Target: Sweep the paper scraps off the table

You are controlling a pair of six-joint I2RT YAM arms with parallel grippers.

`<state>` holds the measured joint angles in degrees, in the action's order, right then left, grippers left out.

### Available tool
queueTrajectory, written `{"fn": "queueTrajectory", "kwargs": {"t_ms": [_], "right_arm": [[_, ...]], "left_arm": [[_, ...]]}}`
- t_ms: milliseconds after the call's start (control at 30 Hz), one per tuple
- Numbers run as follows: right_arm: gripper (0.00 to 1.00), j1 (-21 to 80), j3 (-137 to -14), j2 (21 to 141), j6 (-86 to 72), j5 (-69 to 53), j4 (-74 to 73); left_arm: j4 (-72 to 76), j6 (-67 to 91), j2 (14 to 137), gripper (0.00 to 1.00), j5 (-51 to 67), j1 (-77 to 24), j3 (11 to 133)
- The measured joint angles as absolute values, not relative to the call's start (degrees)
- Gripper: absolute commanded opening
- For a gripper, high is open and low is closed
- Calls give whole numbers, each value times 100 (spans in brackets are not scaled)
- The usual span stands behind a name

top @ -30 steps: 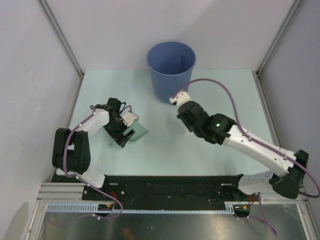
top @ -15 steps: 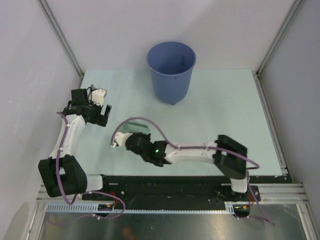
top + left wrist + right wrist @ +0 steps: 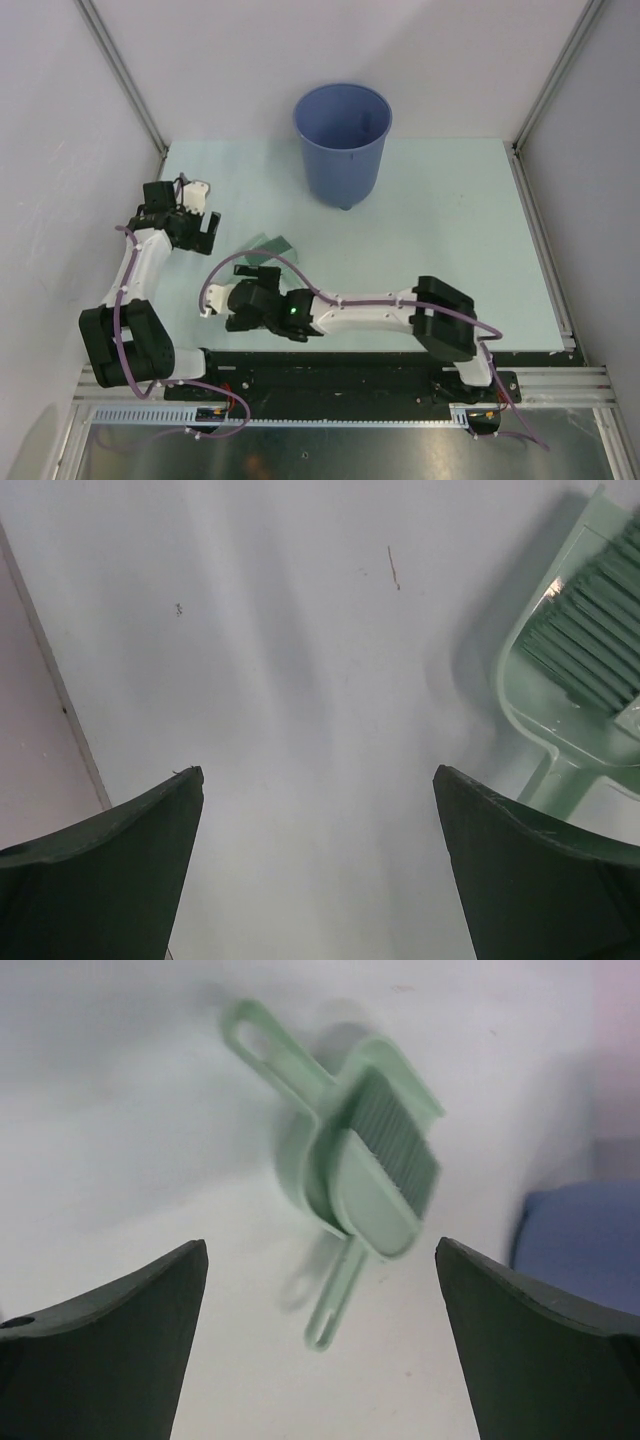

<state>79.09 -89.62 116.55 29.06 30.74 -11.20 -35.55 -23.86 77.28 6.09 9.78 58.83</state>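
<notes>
Left wrist view shows the left gripper (image 3: 315, 865) spread wide, its two dark fingers (image 3: 110, 880) far apart with nothing between them. It hangs over bare table (image 3: 290, 680), and the mint-green dustpan (image 3: 565, 670) lies just off to its right. The right wrist view shows the right gripper (image 3: 320, 1350) just as wide and also empty, apart from the dustpan and facing it from the near side. A second handled piece (image 3: 335, 1295) of the same green lies nested against the dustpan. In the top external view, the two grippers flank the dustpan, the left one on its left and the right one nearer the front edge. The blue bucket (image 3: 343, 140) stands upright well beyond it. The paper scraps cannot be made out in any view.
</notes>
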Motion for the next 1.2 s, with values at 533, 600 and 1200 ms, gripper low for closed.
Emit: {"fn": "queueTrajectory", "kwargs": {"t_ms": [533,600,1200], "right_arm": [[100,5662,-7911,9271,2043,-1800,-3260],[100,4899,-7472,9161,1728,-1723,-3273],[100,-217,-3496,7295,-1013,587,440]], "left_arm": [[-3004,-2193,7738,100,1529,978,5719],[-2657,-2093,7738,100,1551,978,5531],[1404,-797,7640,100,897,978,3522]]}}
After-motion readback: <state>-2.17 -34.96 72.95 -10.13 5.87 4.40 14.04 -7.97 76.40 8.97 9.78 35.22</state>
